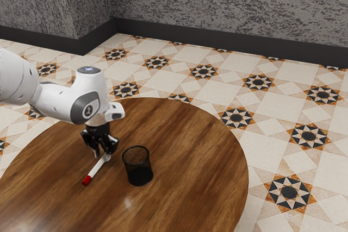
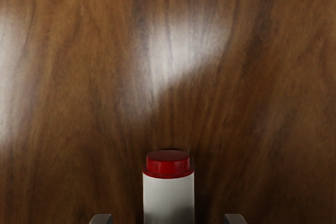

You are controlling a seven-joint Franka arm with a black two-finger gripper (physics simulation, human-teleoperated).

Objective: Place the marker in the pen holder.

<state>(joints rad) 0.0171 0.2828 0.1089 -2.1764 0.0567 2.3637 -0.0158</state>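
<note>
Marker (image 1: 97,170) lies on the table (image 1: 185,129), red end toward the near edge. Pen holder (image 1: 140,175) stands upright beside it, nearer the edge at the exterior view's right. Gripper (image 1: 102,156) is spread astride the barrel, gaps both sides, apparently aligned to pinch across it.

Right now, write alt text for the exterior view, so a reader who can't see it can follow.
The open black pincer is low over a red-ended white marker on a round wooden table. A black mesh pen holder stands upright nearby. The white robot arm reaches in from the exterior view's left.
</note>
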